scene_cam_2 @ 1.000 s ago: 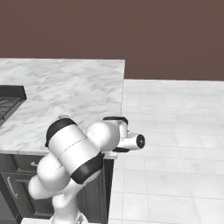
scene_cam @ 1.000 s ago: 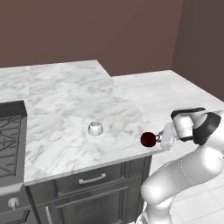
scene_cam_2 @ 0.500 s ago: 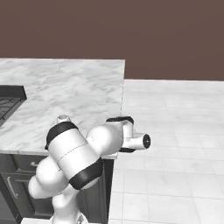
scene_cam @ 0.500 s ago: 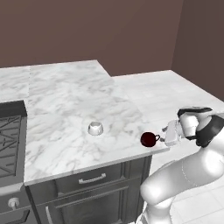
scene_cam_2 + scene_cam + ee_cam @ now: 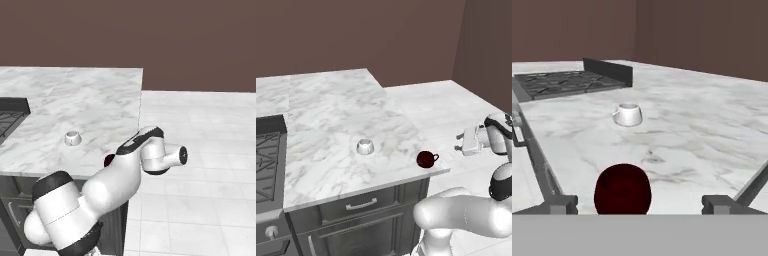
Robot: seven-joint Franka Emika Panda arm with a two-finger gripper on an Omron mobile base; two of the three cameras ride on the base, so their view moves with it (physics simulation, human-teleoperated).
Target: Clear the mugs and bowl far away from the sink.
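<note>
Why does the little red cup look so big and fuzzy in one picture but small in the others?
In the hand view the dark red mug sits right in front of the camera, so it looms large and soft-edged; in the left base view it looks small on the marble counter.

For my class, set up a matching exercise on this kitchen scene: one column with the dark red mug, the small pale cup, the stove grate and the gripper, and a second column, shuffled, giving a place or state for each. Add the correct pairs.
Column one
1. dark red glossy mug
2. small pale grey-white cup
3. black stove grate
4. white two-finger gripper

Column two
A. at the left end of the marble counter
B. open, off the counter's edge
C. near the counter's front corner
D. mid-counter, apart from the other things

Pairs: 1-C, 2-D, 3-A, 4-B
</note>
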